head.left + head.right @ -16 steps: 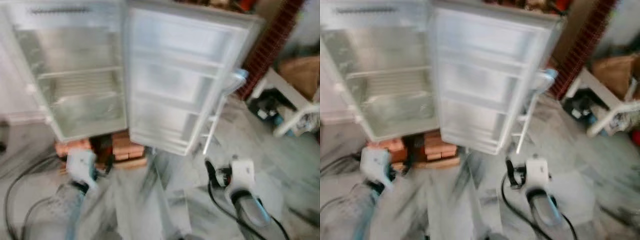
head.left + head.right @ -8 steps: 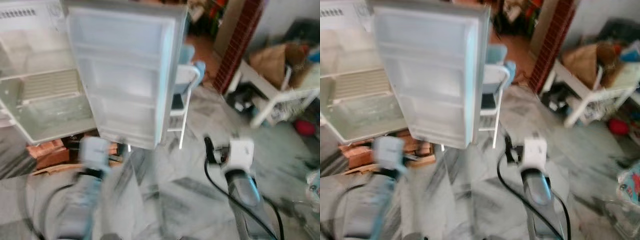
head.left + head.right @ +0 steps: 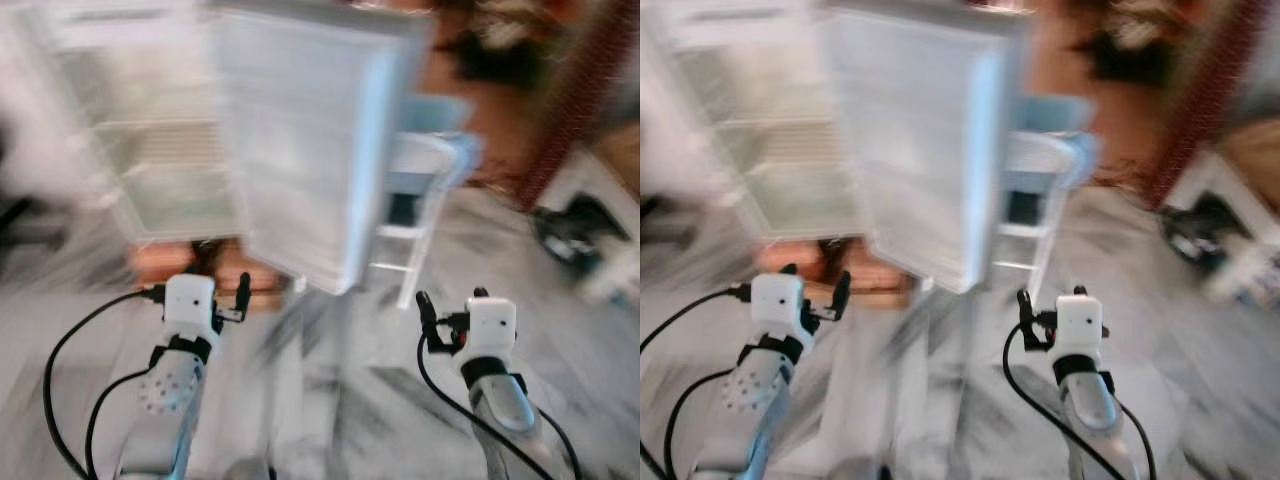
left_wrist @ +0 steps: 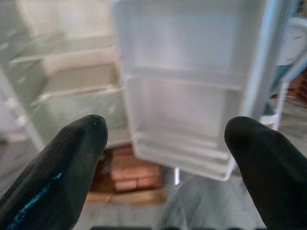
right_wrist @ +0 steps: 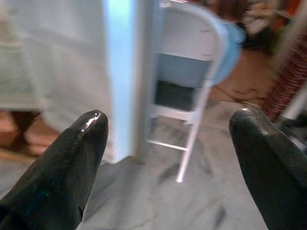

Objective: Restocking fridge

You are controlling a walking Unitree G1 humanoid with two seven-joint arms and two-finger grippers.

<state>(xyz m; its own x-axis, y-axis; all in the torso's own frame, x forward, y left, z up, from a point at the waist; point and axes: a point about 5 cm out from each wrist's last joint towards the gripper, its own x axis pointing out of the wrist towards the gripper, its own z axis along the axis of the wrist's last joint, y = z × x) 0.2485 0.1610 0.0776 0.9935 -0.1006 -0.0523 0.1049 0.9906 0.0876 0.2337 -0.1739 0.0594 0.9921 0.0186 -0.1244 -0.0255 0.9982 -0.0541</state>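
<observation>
The picture is blurred by motion. A white fridge point(image 3: 150, 170) stands open ahead to the left, its wire shelves bare. Its door point(image 3: 300, 170) is swung out towards me, with its racks point(image 4: 192, 115) holding nothing. My left gripper point(image 4: 165, 139) is open and holds nothing, raised low in front of the fridge's bottom edge. My right gripper point(image 5: 168, 139) is also open and holds nothing, pointing past the door's edge at a chair. Both arms are up over the floor, left point(image 3: 205, 288) and right point(image 3: 450, 300).
A white folding chair point(image 5: 192, 72) with a blue back stands just behind the door's edge. Bricks point(image 4: 134, 172) prop up the fridge. A red brick pillar point(image 3: 570, 110) and dark clutter point(image 3: 580, 230) lie to the right. Grey marble floor point(image 3: 330, 400) spreads between my arms.
The whole picture has swung, so the camera has moved; the fridge now sits further right in view. My left arm shows more sharply, lifted a little. Both grippers stay open.
</observation>
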